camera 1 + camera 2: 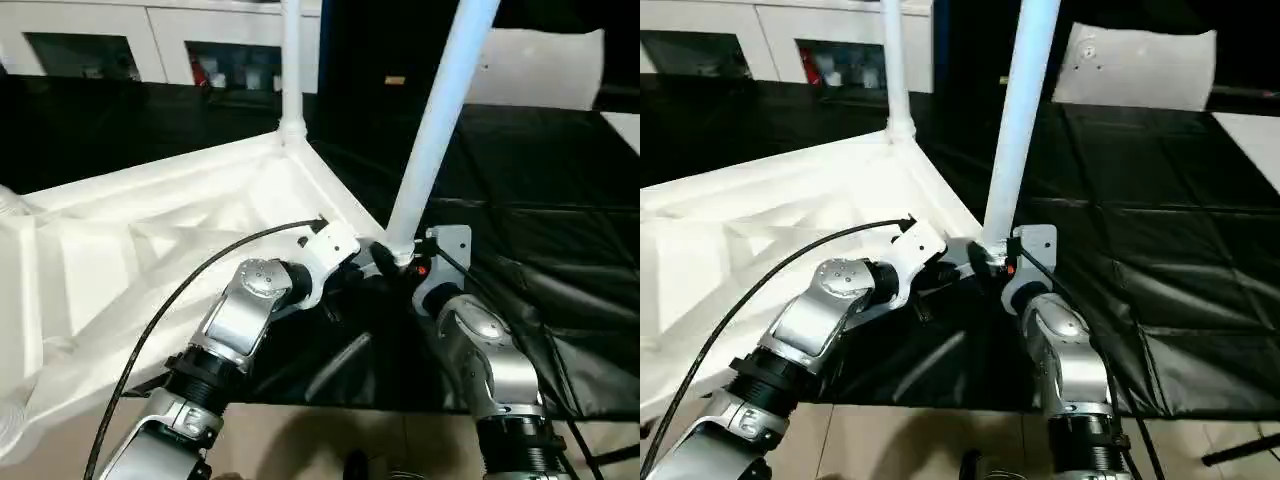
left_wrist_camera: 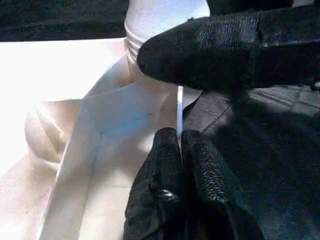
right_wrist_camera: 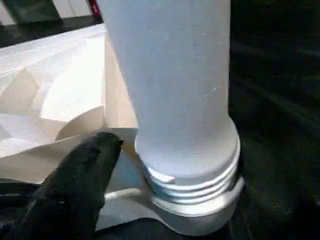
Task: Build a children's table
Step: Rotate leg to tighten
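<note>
My left claw (image 2: 180, 145) is pinching the upturned tabletop (image 1: 150, 250) rim on the black mat, can't tell my right claw's state by that leg (image 1: 440, 110); light, stiff, slick plastic, so grab low near the threads.

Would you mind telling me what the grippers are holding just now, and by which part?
The left gripper pinches the thin rim of the tabletop beside the near corner socket. The right gripper is at the base of the leaning leg; its hold cannot be told.
</note>
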### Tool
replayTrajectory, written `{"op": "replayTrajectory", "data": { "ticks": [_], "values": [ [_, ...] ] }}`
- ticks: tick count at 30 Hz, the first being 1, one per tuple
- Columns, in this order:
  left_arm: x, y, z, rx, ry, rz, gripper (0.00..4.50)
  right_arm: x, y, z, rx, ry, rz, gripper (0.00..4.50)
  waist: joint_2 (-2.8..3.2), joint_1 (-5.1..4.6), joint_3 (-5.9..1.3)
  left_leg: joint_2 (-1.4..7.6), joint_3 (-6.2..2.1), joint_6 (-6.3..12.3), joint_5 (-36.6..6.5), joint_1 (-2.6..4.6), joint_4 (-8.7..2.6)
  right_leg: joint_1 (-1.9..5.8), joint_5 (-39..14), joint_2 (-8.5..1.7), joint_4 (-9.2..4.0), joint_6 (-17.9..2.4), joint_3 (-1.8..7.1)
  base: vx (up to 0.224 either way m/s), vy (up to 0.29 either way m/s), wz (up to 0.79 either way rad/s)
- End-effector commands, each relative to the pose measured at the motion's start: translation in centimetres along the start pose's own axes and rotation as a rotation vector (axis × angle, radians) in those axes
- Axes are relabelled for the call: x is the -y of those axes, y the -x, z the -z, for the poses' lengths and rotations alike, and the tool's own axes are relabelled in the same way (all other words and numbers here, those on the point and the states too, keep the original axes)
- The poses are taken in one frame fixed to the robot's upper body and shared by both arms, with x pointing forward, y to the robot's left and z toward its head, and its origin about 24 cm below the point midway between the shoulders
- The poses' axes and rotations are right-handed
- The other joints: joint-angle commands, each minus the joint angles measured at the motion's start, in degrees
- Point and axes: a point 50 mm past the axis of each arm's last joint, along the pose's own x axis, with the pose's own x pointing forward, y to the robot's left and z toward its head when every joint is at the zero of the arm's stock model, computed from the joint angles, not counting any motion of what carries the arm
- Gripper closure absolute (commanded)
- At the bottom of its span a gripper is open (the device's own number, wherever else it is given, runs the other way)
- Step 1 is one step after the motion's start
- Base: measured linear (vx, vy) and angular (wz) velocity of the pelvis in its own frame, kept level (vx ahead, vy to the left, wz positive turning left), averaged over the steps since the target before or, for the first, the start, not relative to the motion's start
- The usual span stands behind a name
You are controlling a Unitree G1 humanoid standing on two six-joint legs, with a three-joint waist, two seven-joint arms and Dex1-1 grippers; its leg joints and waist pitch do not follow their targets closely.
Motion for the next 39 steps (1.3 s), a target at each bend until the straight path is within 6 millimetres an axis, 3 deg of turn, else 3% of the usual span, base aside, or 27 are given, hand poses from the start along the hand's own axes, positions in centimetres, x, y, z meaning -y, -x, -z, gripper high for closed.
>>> {"op": "replayTrajectory", "data": {
  "ticks": [1, 7, 9, 14, 17, 25, 31, 35, 39],
  "values": [
    [0.7, -0.1, 0.3, -0.016, -0.017, 0.052, 4.50, -1.6, 0.1, 0.6, -0.019, 0.013, -0.164, 0.13, -0.09, 0.58, -3.70, 2.00, -0.29, 7.27, -1.8, -1.57, -3.66, 4.08, -14.8, -4.38, -2.93, -8.9, 4.34, 0.000, 0.000, 0.00],
    [0.2, 1.1, 1.3, -0.027, -0.080, 0.161, 4.50, 1.0, 1.8, -1.2, 0.020, 0.138, -0.318, 0.03, -0.30, 0.83, -3.84, 1.93, -0.12, 10.35, -0.6, -1.62, -3.24, 4.03, -12.5, -4.09, -2.42, -10.0, 4.43, 0.000, 0.000, 0.00],
    [-0.1, 1.5, 1.6, -0.036, -0.090, 0.182, 4.50, 1.6, 2.3, -1.4, 0.002, 0.189, -0.366, 0.03, -0.32, 0.90, -3.67, 2.03, -0.09, 10.56, -0.8, -1.53, -3.28, 3.92, -13.7, -4.03, -2.52, -9.8, 4.36, 0.000, 0.000, 0.00],
    [-0.2, 2.3, 1.9, -0.029, -0.140, 0.292, 4.50, 2.7, 3.1, -1.8, -0.047, 0.282, -0.480, 0.03, -0.28, 1.61, -3.58, 2.25, -0.04, 9.24, -2.9, -1.16, -3.45, 3.72, -17.8, -4.10, -2.94, -9.0, 4.38, 0.000, 0.000, 0.00],
    [-0.2, 3.2, 2.4, -0.051, -0.206, 0.438, 4.50, 3.3, 3.8, -2.1, -0.119, 0.377, -0.638, 0.03, -0.37, 1.98, -3.62, 2.21, -0.05, 9.03, -3.1, -1.09, -3.44, 3.70, -17.5, -4.02, -2.76, -9.1, 4.47, 0.000, 0.000, 0.00],
    [-0.1, 4.0, 2.4, -0.063, -0.277, 0.608, 4.50, 3.4, 4.3, -2.0, -0.205, 0.418, -0.855, 0.03, -0.51, 3.44, -3.74, 2.48, 0.21, 9.39, -1.5, -0.81, -3.34, 3.61, -15.4, -4.16, -2.23, -10.7, 4.72, 0.000, 0.000, 0.00],
    [0.1, 4.5, 2.7, -0.084, -0.326, 0.731, 4.50, 3.2, 4.2, -1.8, -0.249, 0.436, -0.960, 0.50, -0.60, 4.31, -3.73, 2.60, 0.39, 9.04, -1.1, -0.68, -3.26, 3.46, -15.1, -4.23, -1.97, -11.0, 4.82, 0.000, 0.000, 0.00],
    [0.2, 4.7, 2.9, -0.105, -0.356, 0.779, 4.50, 2.8, 4.2, -1.6, -0.266, 0.427, -1.024, 0.82, -0.94, 4.43, -3.54, 2.47, 0.39, 8.02, -2.7, -0.90, -3.40, 3.62, -18.3, -4.26, -2.21, -9.5, 4.76, 0.000, 0.000, 0.00],
    [0.1, 4.8, 2.9, -0.112, -0.371, 0.807, 4.50, 2.6, 4.3, -1.5, -0.286, 0.415, -1.078, 1.24, -0.89, 4.50, -3.56, 2.44, 0.41, 7.50, -2.9, -0.92, -3.40, 3.62, -19.2, -4.19, -2.27, -8.9, 4.76, 0.000, 0.000, 0.00]
  ]
}}
